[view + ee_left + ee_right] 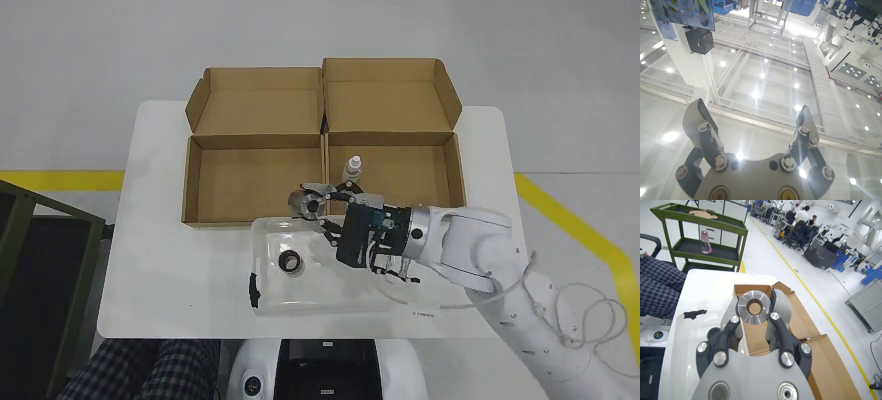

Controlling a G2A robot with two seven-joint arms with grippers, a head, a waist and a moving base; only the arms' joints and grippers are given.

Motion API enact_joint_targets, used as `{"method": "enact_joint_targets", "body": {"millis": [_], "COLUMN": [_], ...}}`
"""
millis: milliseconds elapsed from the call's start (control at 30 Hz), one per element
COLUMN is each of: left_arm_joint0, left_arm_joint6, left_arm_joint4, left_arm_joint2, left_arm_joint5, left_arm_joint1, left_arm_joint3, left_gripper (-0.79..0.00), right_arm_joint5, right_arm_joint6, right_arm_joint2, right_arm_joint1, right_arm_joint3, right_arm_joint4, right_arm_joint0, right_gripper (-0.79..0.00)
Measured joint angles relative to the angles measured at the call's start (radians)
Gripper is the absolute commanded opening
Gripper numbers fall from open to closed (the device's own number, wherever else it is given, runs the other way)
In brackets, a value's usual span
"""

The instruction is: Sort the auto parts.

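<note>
Nearest the robot, on the white worktop (170, 260), sits a clear plastic tray (320, 292) with thin, glossy walls and rounded corners. One small dark metal ring (291, 262) lies in it, so at least this part is not yet sorted.

Just beyond the tray, the right pincer (754, 306) is clamped on a machined steel cylinder (753, 319). The cylinder is short and thick, with a wide central bore and a bright face with fine radial sheen. The ribbed black pads grip its rim on both sides. The cylinder hangs over the near edge of the left cardboard box (250, 185), not yet set down.

The left cardboard box is plain brown corrugated board with its flaps folded open, and its floor appears bare. The right cardboard box (400, 175), touching it side by side, holds a small white bottle-shaped part (352, 168). This part looks like smooth plastic and stands upright near the shared wall.

By this reading the sort is roughly midway: one part is placed, one is in the grasp and one waits.

The left pincer (752, 105) points up at the ceiling, its toothed fingers spread apart and holding nothing.
</note>
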Motion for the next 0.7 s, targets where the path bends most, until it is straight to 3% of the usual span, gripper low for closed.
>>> {"method": "enact_joint_targets", "body": {"millis": [267, 700], "left_arm_joint0": [0.0, 0.0], "left_arm_joint6": [0.0, 0.0], "left_arm_joint4": [0.0, 0.0], "left_arm_joint2": [0.0, 0.0], "left_arm_joint5": [0.0, 0.0], "left_arm_joint1": [0.0, 0.0], "left_arm_joint3": [0.0, 0.0], "left_gripper": [0.0, 0.0], "right_arm_joint5": [0.127, 0.197], "right_arm_joint6": [-0.13, -0.246], "right_arm_joint2": [0.085, 0.156], "right_arm_joint1": [-0.008, -0.018], "right_arm_joint3": [-0.008, -0.017], "right_arm_joint4": [0.055, 0.11], "right_arm_joint0": [0.003, -0.015], "right_gripper": [-0.785, -0.785]}}
